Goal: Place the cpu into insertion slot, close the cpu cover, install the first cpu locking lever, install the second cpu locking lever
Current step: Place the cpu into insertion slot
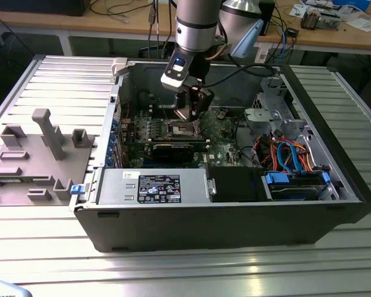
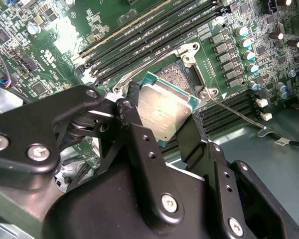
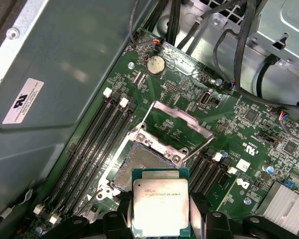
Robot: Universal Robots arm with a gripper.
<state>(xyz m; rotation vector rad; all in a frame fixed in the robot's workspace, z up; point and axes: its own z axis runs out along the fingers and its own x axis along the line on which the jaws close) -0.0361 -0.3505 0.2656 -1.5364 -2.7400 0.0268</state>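
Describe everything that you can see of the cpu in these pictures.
The cpu is a flat square chip: a silver-grey metal top with fine print, on a thin green board that shows as a rim. The tool grips it by two opposite edges between black fingers. It hangs above the motherboard, near the open insertion slot, not yet seated in it.

Nothing reads clearly. On the power supply [image 1: 111,185], a black label [image 1: 159,188] has white and blue print too small to read. On the case wall [image 3: 89,59], a white sticker [image 3: 22,101] bears a dark symbol and fine lines. The cpu [image 3: 161,204] has faint engraved lines. The board [image 3: 269,144] carries white marks [image 3: 242,183].
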